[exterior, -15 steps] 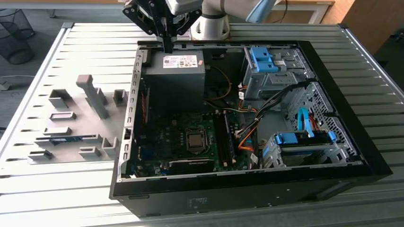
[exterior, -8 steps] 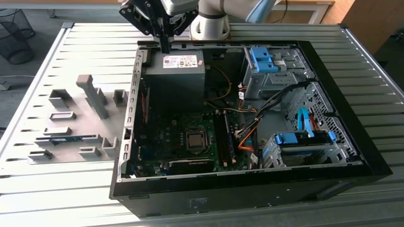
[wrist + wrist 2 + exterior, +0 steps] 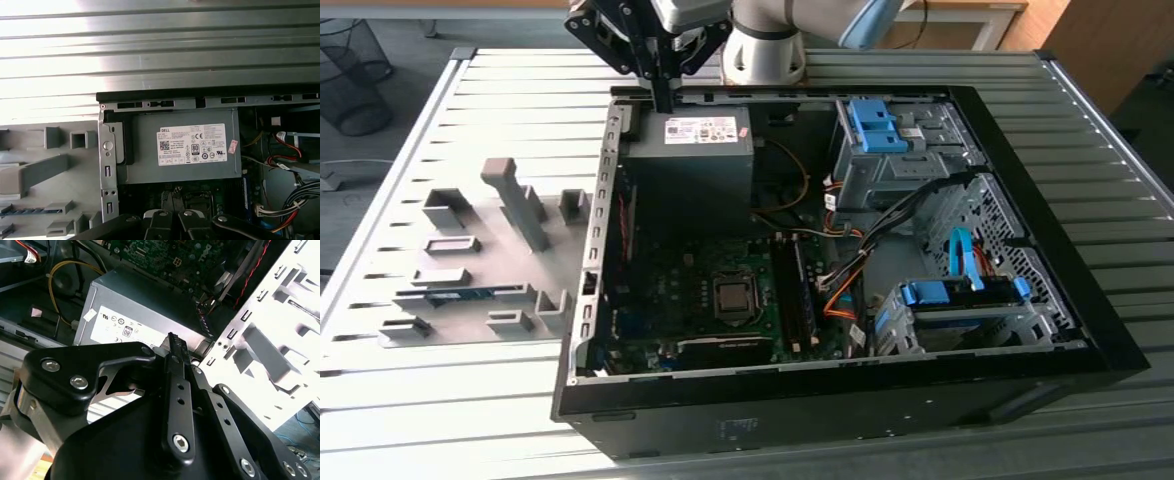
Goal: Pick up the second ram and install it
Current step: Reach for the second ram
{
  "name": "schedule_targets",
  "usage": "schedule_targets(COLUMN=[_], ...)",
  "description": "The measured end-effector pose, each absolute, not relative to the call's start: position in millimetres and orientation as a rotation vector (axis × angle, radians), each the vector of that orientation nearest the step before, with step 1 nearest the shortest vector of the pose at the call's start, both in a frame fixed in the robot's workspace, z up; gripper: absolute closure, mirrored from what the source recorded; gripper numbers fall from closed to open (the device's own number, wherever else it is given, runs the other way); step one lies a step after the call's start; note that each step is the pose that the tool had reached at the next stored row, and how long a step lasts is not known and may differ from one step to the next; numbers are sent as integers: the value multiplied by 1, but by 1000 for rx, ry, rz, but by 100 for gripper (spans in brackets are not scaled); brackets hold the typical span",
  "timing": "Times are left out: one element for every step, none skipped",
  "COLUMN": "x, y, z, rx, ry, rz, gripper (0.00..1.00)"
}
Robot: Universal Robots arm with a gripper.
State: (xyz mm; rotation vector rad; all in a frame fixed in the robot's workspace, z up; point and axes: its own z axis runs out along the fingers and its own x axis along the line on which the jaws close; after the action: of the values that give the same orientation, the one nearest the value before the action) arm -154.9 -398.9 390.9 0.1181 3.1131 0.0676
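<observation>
The second ram is a thin blue-green stick standing on its edge between grey blocks on the fixture plate, at the exterior view's left of the open computer case. In the first wrist view the second ram is a blue strip on that plate. My gripper hangs shut and holding nothing over the case's far rim, just above the grey power supply. It is well apart from the stick. The fingers are pressed together, pointing at the power supply. The long black memory slots lie on the motherboard.
A tall grey fixture block stands upright on the plate between the gripper and the stick. Inside the case are blue drive cages and loose orange and black cables. The case stands on a slatted metal table.
</observation>
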Motion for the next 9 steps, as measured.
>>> schedule_targets(x=[-155, -156, -156, -157, -157, -158, -158, -158, -159], y=[-399, -399, -399, -399, -399, -399, -399, -399, -399], z=[391, 391, 391, 391, 391, 391, 391, 391, 391], rx=[118, 118, 118, 118, 118, 118, 118, 118, 118], ry=[3113, 3113, 3113, 3113, 3113, 3113, 3113, 3113, 3113], rz=[68, 68, 68, 68, 68, 68, 68, 68, 68], gripper=[90, 90, 90, 90, 90, 90, 90, 90, 90])
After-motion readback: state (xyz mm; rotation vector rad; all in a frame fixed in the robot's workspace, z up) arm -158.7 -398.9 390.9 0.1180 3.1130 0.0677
